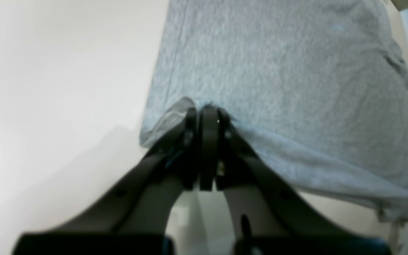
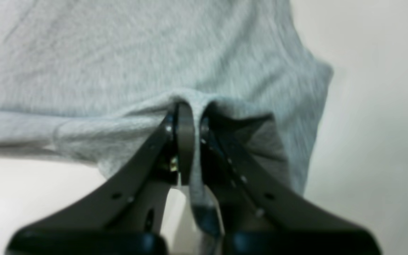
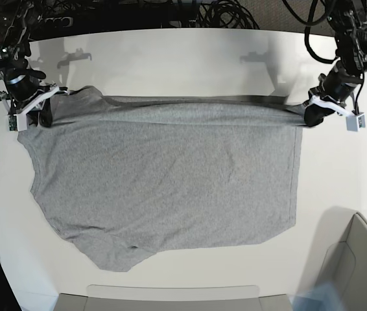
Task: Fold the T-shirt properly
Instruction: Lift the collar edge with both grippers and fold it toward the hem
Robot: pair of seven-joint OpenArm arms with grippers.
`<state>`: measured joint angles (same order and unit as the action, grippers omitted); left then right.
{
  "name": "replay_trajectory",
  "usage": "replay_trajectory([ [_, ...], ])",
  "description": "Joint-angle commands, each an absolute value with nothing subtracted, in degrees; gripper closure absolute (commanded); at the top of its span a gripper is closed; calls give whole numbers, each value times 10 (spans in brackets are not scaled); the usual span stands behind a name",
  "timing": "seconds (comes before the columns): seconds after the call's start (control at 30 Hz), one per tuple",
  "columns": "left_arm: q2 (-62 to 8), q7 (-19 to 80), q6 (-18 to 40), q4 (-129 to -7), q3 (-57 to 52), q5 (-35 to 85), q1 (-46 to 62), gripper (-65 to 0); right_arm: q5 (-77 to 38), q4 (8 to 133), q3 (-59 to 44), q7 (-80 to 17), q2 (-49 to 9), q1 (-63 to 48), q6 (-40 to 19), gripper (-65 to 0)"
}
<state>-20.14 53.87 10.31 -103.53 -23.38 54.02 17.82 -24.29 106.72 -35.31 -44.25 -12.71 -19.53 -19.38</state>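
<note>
The heather-grey T-shirt (image 3: 170, 181) lies spread on the white table (image 3: 170, 58), plain side up, with its far edge pulled into a taut, raised line between both arms. My left gripper (image 3: 310, 115) is at the right end of that edge, shut on a pinch of fabric. In the left wrist view the left gripper (image 1: 207, 111) has its jaws together on the T-shirt (image 1: 278, 71). My right gripper (image 3: 44, 113) holds the left end. Up close, the right gripper (image 2: 191, 108) is shut on a bunched fold of the T-shirt (image 2: 119, 53).
A grey bin (image 3: 358, 265) stands at the table's near right corner. A pale tray edge (image 3: 170, 295) runs along the front. Black cables (image 3: 222, 13) lie behind the table's far edge. The shirt's near side lies close to the front edge.
</note>
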Motion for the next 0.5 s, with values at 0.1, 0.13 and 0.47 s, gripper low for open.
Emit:
replay_trajectory([
  [0.1,-210,547,104,-997,-235,548,112,0,-209,1070,-328,-429,-136,-154,-196,0],
  [0.13,-210,548,104,-986,-235,548,102,0,-204,1064,-324,-429,-136,-145,-196,0],
  [0.47,-211,547,104,-897,-222,490,24,0,-166,956,-291,-427,-159,-38,-196,0],
])
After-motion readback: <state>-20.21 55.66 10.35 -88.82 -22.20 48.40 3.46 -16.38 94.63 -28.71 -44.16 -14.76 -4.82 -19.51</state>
